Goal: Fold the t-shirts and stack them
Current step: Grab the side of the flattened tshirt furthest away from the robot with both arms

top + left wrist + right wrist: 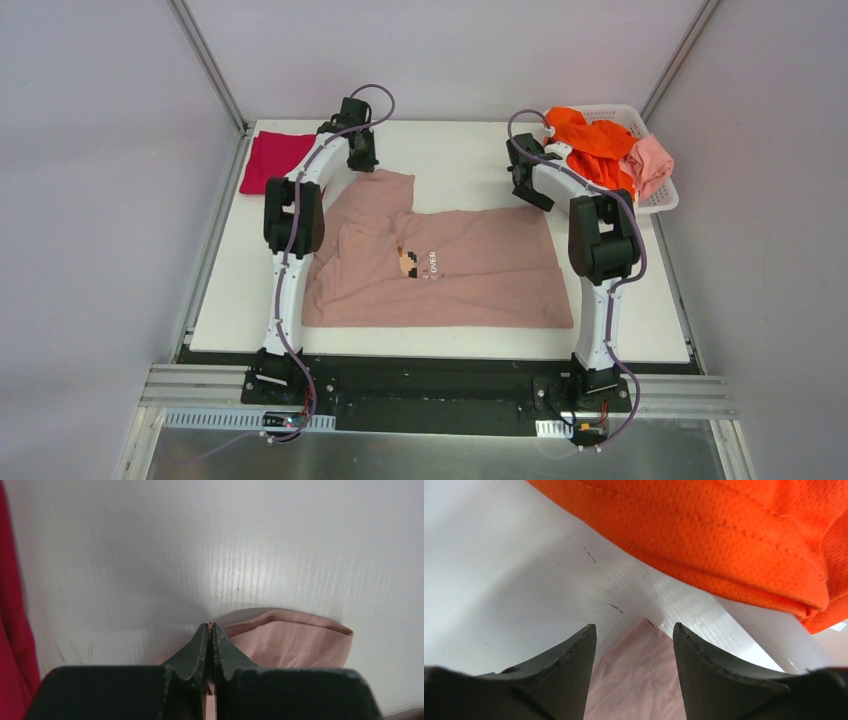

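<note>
Jaws of the left gripper (210, 630) are pressed together with a sliver of pink cloth caught between them, at the hemmed sleeve edge of the dusty-pink t-shirt (470, 270). Those of the right gripper (634, 626) stand wide apart and hold nothing, with a stitched corner of the same shirt lying flat on the table (460, 150) between the fingers. This shirt is spread print-up across the middle of the table, the pixel figure and white text near its centre. Its left part is doubled over in loose folds and one sleeve reaches toward the far left. Its near hem runs close along the table's near edge. A crimson t-shirt (272, 158) lies flat in the far left corner, just left of the left gripper. At the far right, a white basket (655, 205) holds an orange t-shirt (590, 135) and a salmon-pink t-shirt (652, 160); the orange one spills over the rim right above the right gripper. Bare table shows between the two grippers at the far side, and in a strip right of the pink shirt.
</note>
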